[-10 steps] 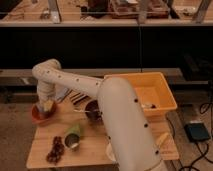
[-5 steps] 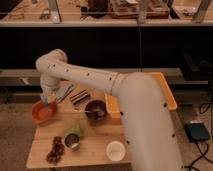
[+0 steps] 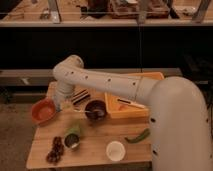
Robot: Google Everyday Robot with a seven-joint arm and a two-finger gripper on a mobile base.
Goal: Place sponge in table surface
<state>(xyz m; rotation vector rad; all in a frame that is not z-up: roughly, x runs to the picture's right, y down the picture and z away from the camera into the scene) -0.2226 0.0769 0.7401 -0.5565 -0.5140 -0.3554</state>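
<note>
**Operator:** Where is the pincer right now, and has it got the sponge?

**Observer:** Your pincer [image 3: 65, 104] hangs low over the left part of the bench [image 3: 95, 150], just beside the orange bowl [image 3: 44, 111] near the left edge. I can make out something pale at its tip, but you should not take that as the sponge; I cannot tell what it is, nor whether anything is held.

**Operator:** So where is the sponge?

**Observer:** I cannot pick it out anywhere for certain.

**Operator:** What else is on the bench?

**Observer:** A dark bowl [image 3: 95, 109] sits near the middle, touching the yellow bin [image 3: 132, 97] at the back right. A striped cloth [image 3: 81, 95] lies behind it. Toward the front you have a green can [image 3: 73, 136] on its side, dark grapes [image 3: 55, 150] at the front left corner, a white cup [image 3: 115, 150] at the front edge, and a green pepper [image 3: 137, 136] to its right.
</note>
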